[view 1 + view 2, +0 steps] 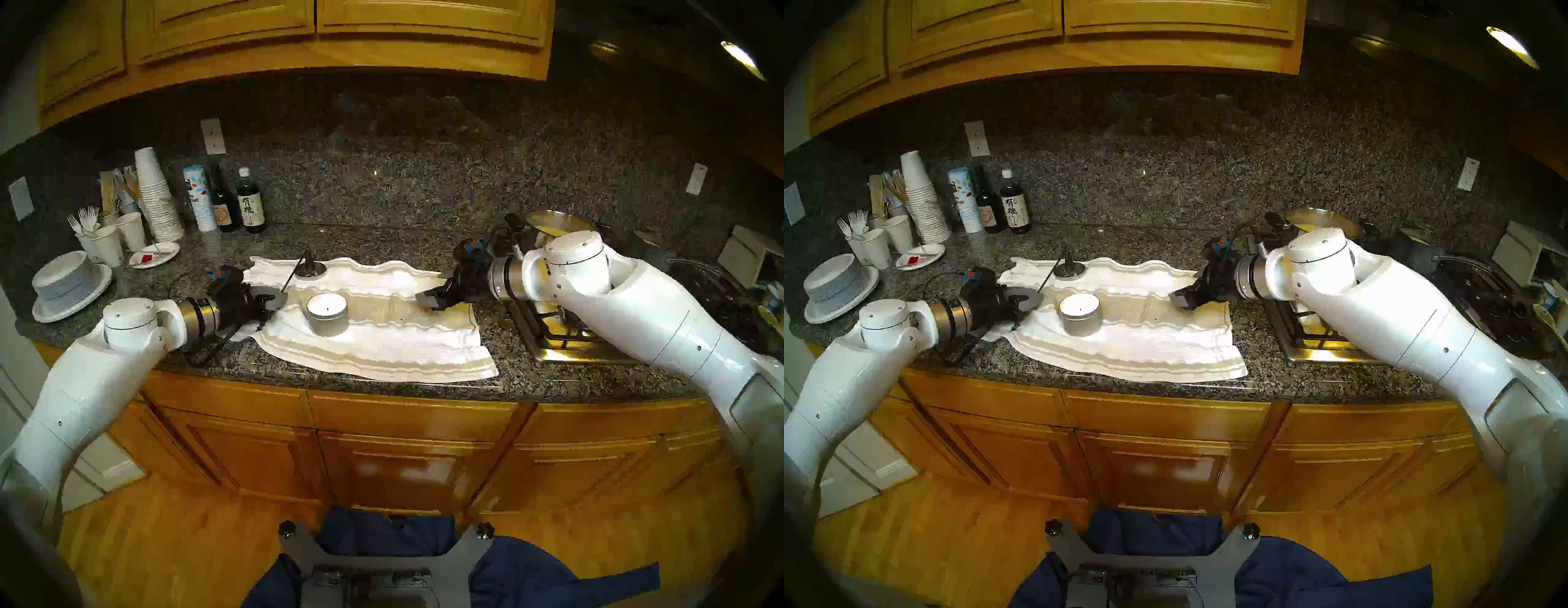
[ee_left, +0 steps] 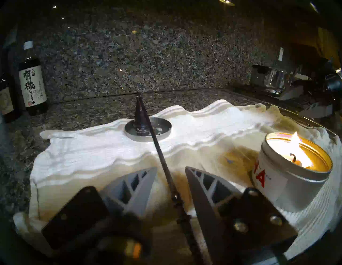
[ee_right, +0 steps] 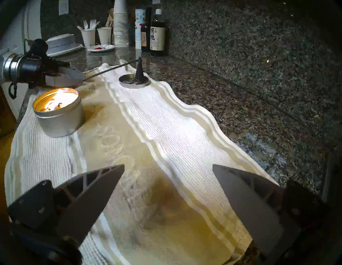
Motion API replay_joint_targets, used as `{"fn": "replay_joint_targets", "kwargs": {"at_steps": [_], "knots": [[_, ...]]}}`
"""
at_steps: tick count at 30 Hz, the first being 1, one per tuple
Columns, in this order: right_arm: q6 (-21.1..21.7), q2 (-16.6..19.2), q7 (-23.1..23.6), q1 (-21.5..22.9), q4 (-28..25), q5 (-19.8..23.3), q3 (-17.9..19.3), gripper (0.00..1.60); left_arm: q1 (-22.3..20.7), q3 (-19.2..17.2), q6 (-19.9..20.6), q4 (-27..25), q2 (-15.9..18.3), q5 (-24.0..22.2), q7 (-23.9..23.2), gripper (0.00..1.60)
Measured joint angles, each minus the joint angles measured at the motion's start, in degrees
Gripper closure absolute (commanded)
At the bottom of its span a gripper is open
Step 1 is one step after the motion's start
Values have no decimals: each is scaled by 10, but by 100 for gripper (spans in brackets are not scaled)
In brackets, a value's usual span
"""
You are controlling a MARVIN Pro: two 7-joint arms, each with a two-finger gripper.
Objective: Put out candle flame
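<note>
The candle (image 2: 288, 177) stood on a white towel (image 3: 181, 148), just right of the left gripper (image 2: 171, 171), its flame (image 2: 296, 140) lit above the wick. The left fingers (image 2: 140, 177) were narrowly parted on either side of the thin handle (image 2: 162, 161) of the snuffer (image 2: 139, 112); neither pad visibly clamped it. The cone sat upright in a flat dish (image 2: 162, 129), ahead of the fingertips. The right gripper (image 3: 168, 168) hung with its fingers wide apart and empty above the towel's far end on the bench (image 1: 522, 382), well apart from the tin.

To perform the step well, the fingers should probably close squarely on the handle, then lift the cone clear of the dish before swinging it over the flame.
</note>
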Motion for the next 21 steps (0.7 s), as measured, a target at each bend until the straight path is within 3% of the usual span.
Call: {"fn": "replay_joint_targets", "kwargs": {"at_steps": [5,20,21], "knots": [[0,0,0,0,0,0,0,0,-5,5,1,8,-3,4,-5,80],[0,0,0,0,0,0,0,0,-10,10,2,17,0,12,-18,91],[0,0,0,0,0,0,0,0,-9,8,2,15,2,11,-19,100]]}}
